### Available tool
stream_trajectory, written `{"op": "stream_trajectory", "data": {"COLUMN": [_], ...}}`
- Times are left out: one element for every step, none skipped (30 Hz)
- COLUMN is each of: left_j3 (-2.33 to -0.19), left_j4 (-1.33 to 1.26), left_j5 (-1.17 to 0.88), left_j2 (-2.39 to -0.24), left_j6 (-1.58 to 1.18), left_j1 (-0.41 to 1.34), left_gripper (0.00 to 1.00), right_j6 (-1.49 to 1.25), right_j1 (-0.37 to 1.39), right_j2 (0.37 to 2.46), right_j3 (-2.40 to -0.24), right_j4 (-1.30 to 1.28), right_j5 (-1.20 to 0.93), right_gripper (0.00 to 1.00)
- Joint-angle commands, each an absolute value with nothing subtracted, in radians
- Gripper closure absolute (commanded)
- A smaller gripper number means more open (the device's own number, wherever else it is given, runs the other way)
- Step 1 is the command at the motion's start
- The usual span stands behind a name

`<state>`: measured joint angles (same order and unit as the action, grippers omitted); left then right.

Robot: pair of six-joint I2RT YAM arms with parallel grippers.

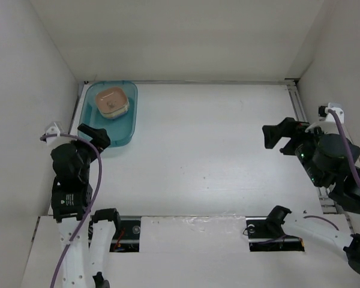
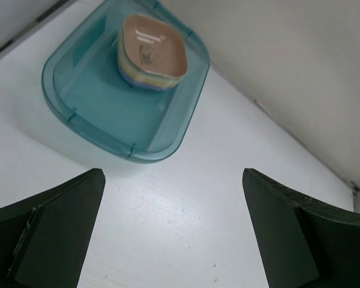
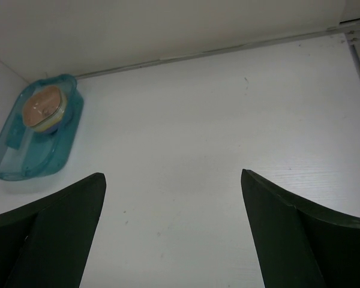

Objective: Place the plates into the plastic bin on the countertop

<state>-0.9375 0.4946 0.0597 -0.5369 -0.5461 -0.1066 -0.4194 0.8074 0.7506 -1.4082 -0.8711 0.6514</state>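
The teal-blue plastic bin (image 1: 110, 117) stands at the far left of the white countertop (image 1: 210, 150). A stack of plates (image 1: 112, 102) sits in its far end, a brown plate on top, with yellow and purple edges under it. The stack also shows in the left wrist view (image 2: 151, 52) and the right wrist view (image 3: 44, 108). My left gripper (image 1: 93, 135) is open and empty, just at the bin's near end (image 2: 117, 96). My right gripper (image 1: 277, 137) is open and empty over the right side of the countertop, far from the bin (image 3: 33, 129).
White walls close in the left, back and right sides. A metal rail (image 1: 301, 108) runs along the right edge, and another along the back. A white clip (image 1: 332, 110) sits on the right arm's wrist, another (image 1: 53, 128) on the left.
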Motion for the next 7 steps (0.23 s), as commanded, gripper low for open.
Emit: {"op": "stream_trajectory", "data": {"left_j3": [-0.914, -0.914, -0.901, -0.900, -0.900, -0.891, -0.891], "left_j4": [0.462, 0.462, 0.447, 0.446, 0.446, 0.436, 0.416], "left_j5": [-0.004, -0.021, -0.021, -0.021, -0.031, -0.031, -0.043], "left_j2": [-0.534, -0.534, -0.534, -0.534, -0.534, -0.546, -0.546], "left_j6": [-0.518, -0.508, -0.508, -0.508, -0.508, -0.508, -0.508], "left_j1": [-0.107, -0.107, -0.107, -0.107, -0.107, -0.107, -0.107], "left_gripper": [0.01, 0.01, 0.01, 0.01, 0.01, 0.01, 0.01], "right_j6": [-0.403, -0.403, -0.403, -0.414, -0.414, -0.414, -0.423], "right_j1": [0.834, 0.848, 0.848, 0.848, 0.848, 0.848, 0.848], "right_j2": [0.735, 0.726, 0.726, 0.713, 0.713, 0.713, 0.713], "right_j3": [-1.404, -1.404, -1.391, -1.391, -1.391, -1.381, -1.381], "right_j4": [-0.934, -0.934, -0.934, -0.934, -0.934, -0.934, -0.925], "right_j5": [0.722, 0.732, 0.744, 0.744, 0.744, 0.744, 0.744], "right_gripper": [0.00, 0.00, 0.00, 0.00, 0.00, 0.00, 0.00]}}
